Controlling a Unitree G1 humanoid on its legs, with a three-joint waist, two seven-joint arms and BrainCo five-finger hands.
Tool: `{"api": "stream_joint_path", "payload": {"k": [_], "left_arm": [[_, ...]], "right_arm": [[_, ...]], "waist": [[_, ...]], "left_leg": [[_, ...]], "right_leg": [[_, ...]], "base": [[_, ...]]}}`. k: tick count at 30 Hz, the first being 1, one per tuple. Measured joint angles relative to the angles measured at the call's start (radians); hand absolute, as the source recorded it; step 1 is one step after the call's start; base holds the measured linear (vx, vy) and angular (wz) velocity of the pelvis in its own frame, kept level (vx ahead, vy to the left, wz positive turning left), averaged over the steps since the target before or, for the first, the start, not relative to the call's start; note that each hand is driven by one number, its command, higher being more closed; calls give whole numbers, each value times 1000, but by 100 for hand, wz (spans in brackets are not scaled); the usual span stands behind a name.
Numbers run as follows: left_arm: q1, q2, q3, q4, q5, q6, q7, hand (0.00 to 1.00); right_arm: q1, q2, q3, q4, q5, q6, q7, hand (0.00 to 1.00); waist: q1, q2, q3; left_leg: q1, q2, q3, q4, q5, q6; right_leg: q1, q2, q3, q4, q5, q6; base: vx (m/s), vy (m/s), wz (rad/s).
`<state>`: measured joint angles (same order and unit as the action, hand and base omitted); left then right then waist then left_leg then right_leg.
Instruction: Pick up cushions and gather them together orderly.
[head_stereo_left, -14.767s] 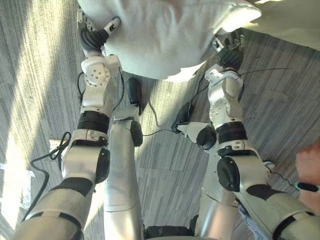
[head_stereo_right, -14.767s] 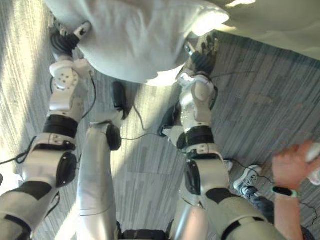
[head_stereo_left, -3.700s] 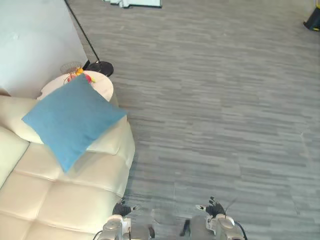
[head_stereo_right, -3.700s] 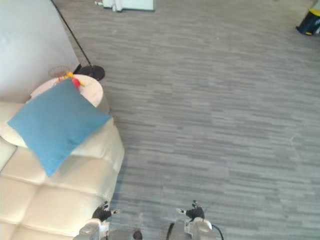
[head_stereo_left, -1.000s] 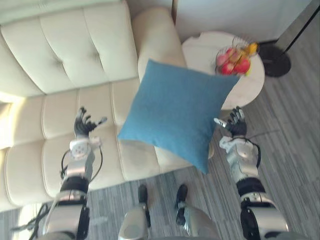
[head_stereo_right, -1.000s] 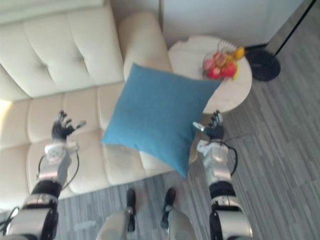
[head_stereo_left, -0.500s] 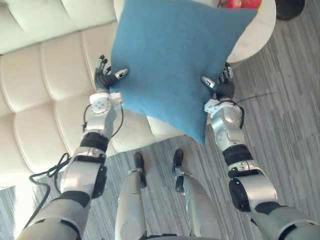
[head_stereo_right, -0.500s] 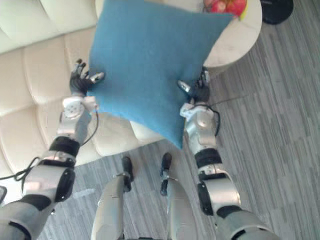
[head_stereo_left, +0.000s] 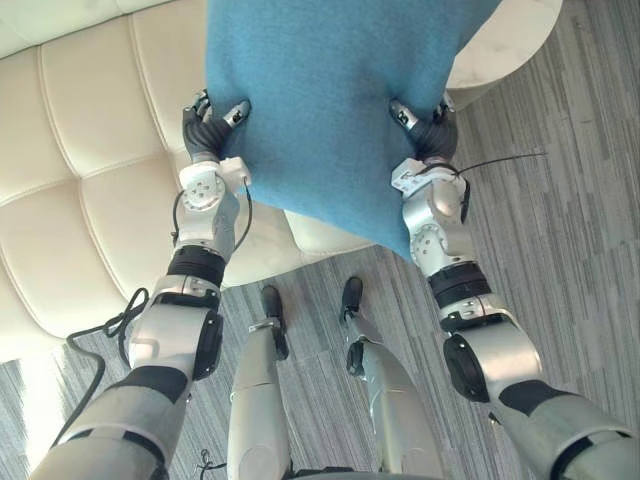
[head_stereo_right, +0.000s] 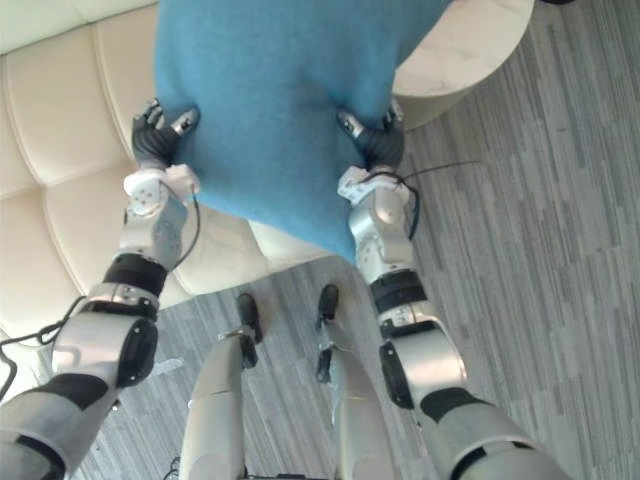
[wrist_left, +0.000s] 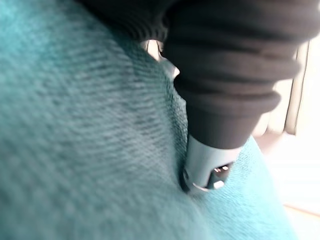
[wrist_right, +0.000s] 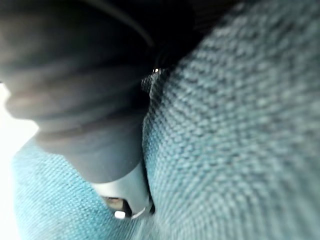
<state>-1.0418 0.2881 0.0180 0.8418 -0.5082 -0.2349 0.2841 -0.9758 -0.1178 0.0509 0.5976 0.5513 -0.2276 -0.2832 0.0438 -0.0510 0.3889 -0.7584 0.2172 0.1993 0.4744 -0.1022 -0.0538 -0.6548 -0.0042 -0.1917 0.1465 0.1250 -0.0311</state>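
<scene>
Firmly in robot hands (head_stereo_left: 205, 128) (head_stereo_left: 432, 130): blue cushion (head_stereo_left: 320, 90)

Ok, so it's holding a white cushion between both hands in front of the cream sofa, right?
No, the cushion is blue, not white; the left eye view shows it. It is held between the left hand and the right hand in front of the cream sofa.
</scene>
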Motion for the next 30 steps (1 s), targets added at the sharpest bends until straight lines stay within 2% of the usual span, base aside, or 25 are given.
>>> {"api": "stream_joint_path", "payload": {"k": [4, 9, 13, 15, 19, 24, 30], "left_arm": [[50, -20, -19, -93, -30, -3, 29, 100], [136, -50, -62, -293, -65, -33, 60, 100], [252, -94, -93, -451, -65, -48, 66, 100], [366, -124, -117, -582, -65, -74, 65, 100], [558, -194, -152, -749, -64, -119, 65, 100], [893, -220, -225, -853, -82, -124, 63, 100], [1108, -186, -260, -903, -84, -125, 45, 100]], "right_arm": [[34, 4, 1, -2, -1, -2, -1, 100], [157, 8, 2, -124, -2, -9, -4, 100], [303, 30, 1, -227, -4, -11, -9, 100], [422, 44, 2, -336, -33, -23, -11, 100], [573, 48, 20, -470, -83, -47, -11, 100], [822, 49, 90, -556, -177, -39, -10, 100], [944, 34, 159, -618, -277, -39, 7, 100]], "waist": [[-2, -6, 2], [8, -8, 1], [8, -8, 1], [9, -11, -7], [8, -10, -30], [-3, -8, -148], [-6, 4, -215]], "left_leg": [[81, -12, -18, -68, 30, -14], [166, -35, -29, -155, 65, -27], [259, -42, -46, -181, 68, -31], [329, -57, -49, -213, 67, -34], [396, -76, -54, -267, 76, -41], [547, -108, -74, -427, 123, -44], [661, -127, -85, -483, 130, -43]], "right_leg": [[66, -1, -16, -13, -2, 0], [125, -14, -30, -11, -31, -6], [200, -22, -52, 29, -77, -8], [242, -40, -65, 72, -128, -7], [290, -54, -74, 77, -153, -2], [405, -63, -95, 16, -166, 12], [523, -66, -107, -31, -173, 22]], "base": [[27, -71, 21], [43, -50, 18], [96, -43, 22], [73, -33, 22], [80, -8, 15], [146, 17, 17], [72, 24, 10]]}}
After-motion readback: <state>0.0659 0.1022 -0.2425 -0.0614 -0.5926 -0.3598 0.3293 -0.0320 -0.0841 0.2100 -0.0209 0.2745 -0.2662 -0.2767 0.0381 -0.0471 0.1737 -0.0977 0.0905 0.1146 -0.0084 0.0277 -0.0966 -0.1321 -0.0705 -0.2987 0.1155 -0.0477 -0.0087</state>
